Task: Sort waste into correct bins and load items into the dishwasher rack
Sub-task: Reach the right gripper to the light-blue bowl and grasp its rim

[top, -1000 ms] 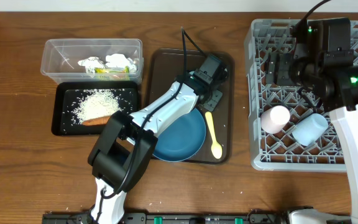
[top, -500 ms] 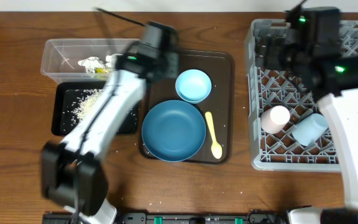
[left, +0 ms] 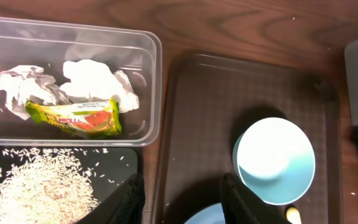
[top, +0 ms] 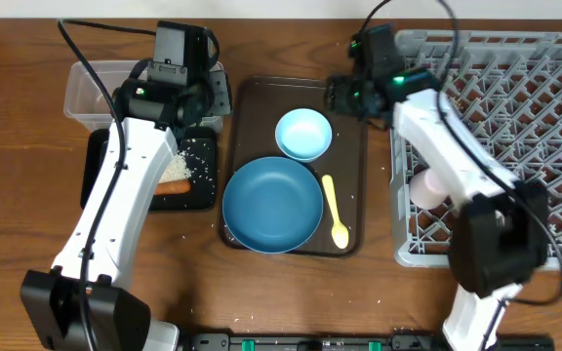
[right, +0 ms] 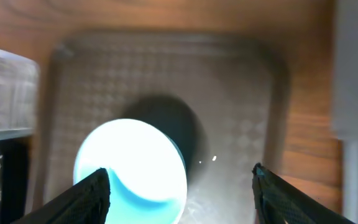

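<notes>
The pale blue bowl (top: 303, 134) stands at the back of the brown tray (top: 261, 97), with the blue plate (top: 272, 204) and the cream spoon (top: 334, 211) in front of it. My right gripper (top: 344, 95) is open and empty, hovering just right of the bowl (right: 132, 168); its jaws (right: 188, 199) span the bowl's right side. My left gripper (top: 213, 97) is open and empty above the tray's left rim (left: 182, 199). Tissue (left: 92, 78) and the wrapper (left: 73, 117) lie in the clear tub (left: 151, 62). Rice (top: 179, 166) and the orange stick (top: 172, 187) lie in the black tub (top: 198, 161).
The grey rack (top: 544, 117) fills the right side and holds the pink cup (top: 427, 185); my right arm crosses its left edge and hides the blue cup. A few rice grains lie on the table's front left.
My left arm has swung from the tray back and left toward the tubs, uncovering the bowl. My right arm has moved left from the rack to the back of the tray.
</notes>
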